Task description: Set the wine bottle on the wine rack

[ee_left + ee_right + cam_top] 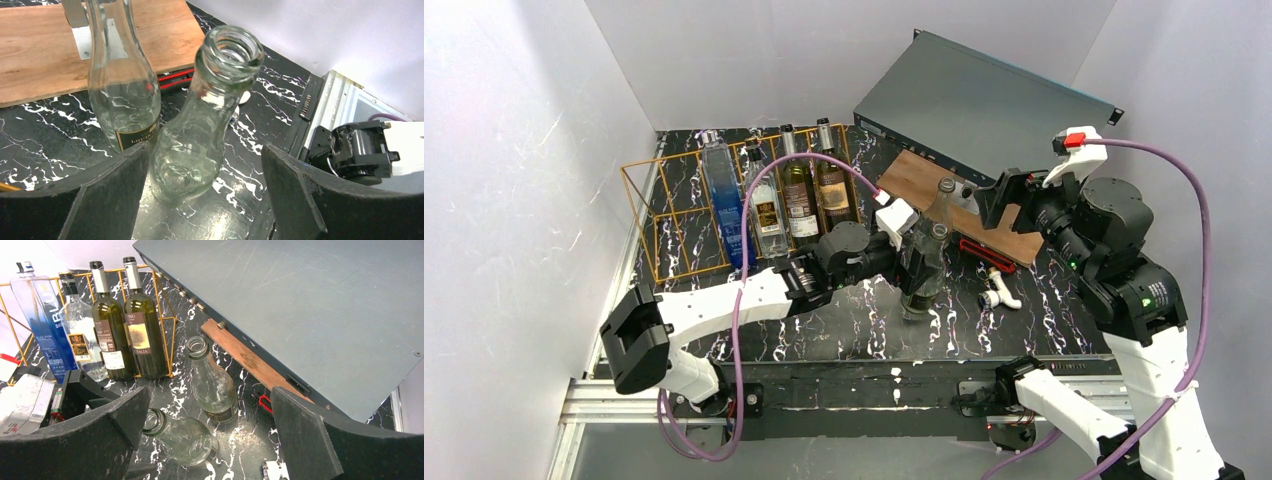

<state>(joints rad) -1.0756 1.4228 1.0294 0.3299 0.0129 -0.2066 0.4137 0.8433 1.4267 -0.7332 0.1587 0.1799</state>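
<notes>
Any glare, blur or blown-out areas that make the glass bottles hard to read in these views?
Top external: evenly lit, but the clear bottle blends into the veined marble tabletop. Left wrist: that bottle is sharp; the white wall is blown out. Right wrist: the blue bottle stands out against the bright background.

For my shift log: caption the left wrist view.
Open left gripper straddles a tilted clear bottle; a labelled bottle and wooden board behind.

Tilted clear bottle [200,135] btwn spread fingers [100,195], 2nd labelled bottle [122,95] just behind, wood board [40,55] beyond
</notes>
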